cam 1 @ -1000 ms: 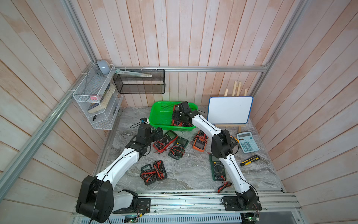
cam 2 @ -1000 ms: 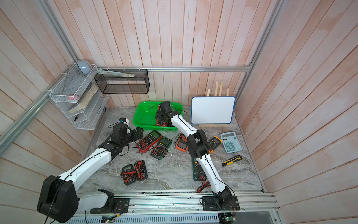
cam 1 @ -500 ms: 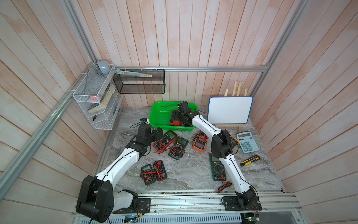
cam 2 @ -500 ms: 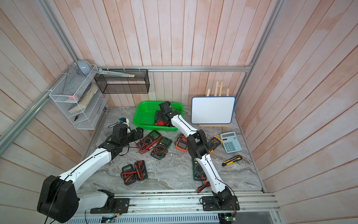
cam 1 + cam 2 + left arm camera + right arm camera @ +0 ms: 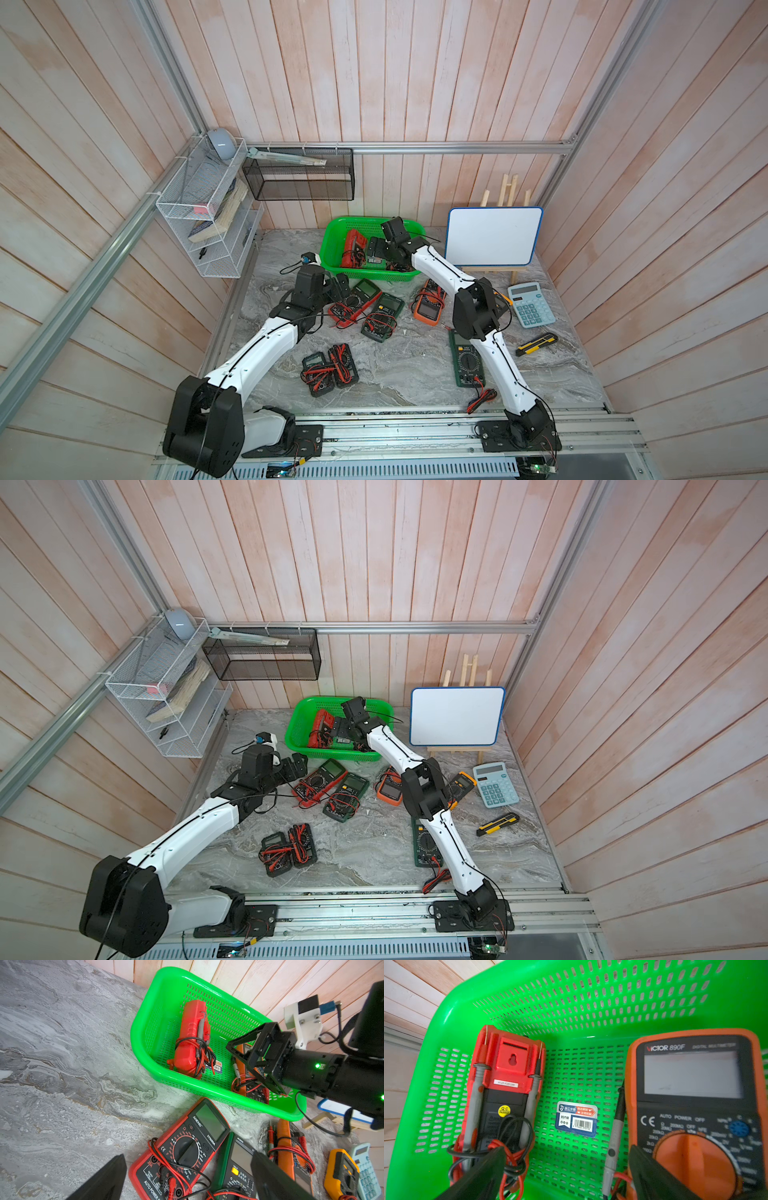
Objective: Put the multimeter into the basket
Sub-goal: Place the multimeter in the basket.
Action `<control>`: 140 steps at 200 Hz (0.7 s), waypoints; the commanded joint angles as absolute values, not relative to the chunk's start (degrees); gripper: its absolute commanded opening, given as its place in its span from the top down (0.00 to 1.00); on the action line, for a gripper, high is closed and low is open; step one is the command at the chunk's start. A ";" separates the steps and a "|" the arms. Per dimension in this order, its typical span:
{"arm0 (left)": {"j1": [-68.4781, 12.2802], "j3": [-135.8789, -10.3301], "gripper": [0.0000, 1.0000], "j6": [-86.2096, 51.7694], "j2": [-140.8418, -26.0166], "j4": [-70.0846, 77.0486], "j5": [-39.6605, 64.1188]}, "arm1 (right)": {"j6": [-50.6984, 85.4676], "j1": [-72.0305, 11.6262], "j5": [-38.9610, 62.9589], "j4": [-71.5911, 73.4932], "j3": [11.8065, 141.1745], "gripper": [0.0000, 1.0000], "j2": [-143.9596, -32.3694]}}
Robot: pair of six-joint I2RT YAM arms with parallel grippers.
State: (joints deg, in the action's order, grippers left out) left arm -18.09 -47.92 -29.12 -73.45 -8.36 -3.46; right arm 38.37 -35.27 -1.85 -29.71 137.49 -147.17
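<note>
Left arm [image 5: 266, 349] and right arm [image 5: 440, 266], white link shells, black joint housings, thin black cables running alongside, white wrist-camera bracket [image 5: 301, 1020] with blue plug, green status lights [image 5: 317, 1066].

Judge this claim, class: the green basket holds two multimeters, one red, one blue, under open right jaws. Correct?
No. The right wrist view shows the basket holding a red multimeter and an orange multimeter, not blue; the right jaws are open.

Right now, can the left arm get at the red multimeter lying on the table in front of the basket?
Probably yes: the left gripper, open, hovers right beside the red multimeter, with nothing between them; only its own leads lie across it.
</note>
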 commanded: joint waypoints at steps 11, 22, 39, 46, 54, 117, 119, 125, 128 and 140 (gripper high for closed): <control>-16.30 -50.41 0.00 -27.69 -73.36 -8.66 -4.52 | 35.88 -35.52 -0.23 -28.31 136.10 0.02 -142.56; -15.38 -51.23 0.00 -27.42 -73.86 -8.61 -4.30 | 35.11 -35.72 0.27 -26.54 134.81 0.02 -141.44; -13.71 -53.16 0.00 -26.76 -75.07 -8.45 -4.32 | 34.63 -35.69 1.66 -23.44 131.66 0.02 -139.44; -12.85 -54.06 0.00 -26.65 -75.71 -8.24 -3.74 | 34.62 -35.68 2.15 -22.78 130.81 0.02 -138.74; -12.06 -55.13 0.00 -26.20 -76.68 -7.62 -2.72 | 34.46 -35.68 2.43 -22.92 130.40 0.02 -138.26; -10.77 -66.97 0.00 -20.77 -88.18 -6.24 4.71 | 33.11 -33.58 6.13 -15.19 113.45 0.02 -125.80; -10.80 -67.26 0.00 -20.59 -88.49 -6.20 4.89 | 33.17 -33.44 6.39 -14.81 112.83 0.02 -125.36; -10.85 -68.36 0.00 -20.41 -89.32 -6.28 5.34 | 33.49 -32.99 7.21 -13.72 110.94 0.02 -124.10; -10.89 -68.90 0.00 -20.40 -89.76 -6.32 5.50 | 33.63 -32.78 7.67 -13.35 109.67 0.02 -123.43; -11.13 -70.59 0.00 -20.22 -91.31 -6.15 6.16 | 33.95 -31.96 9.09 -10.81 105.60 0.02 -120.98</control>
State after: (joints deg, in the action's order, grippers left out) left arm -10.87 -66.81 -22.63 -88.71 -7.20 2.96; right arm 34.04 -34.00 5.32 -16.95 111.46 -125.69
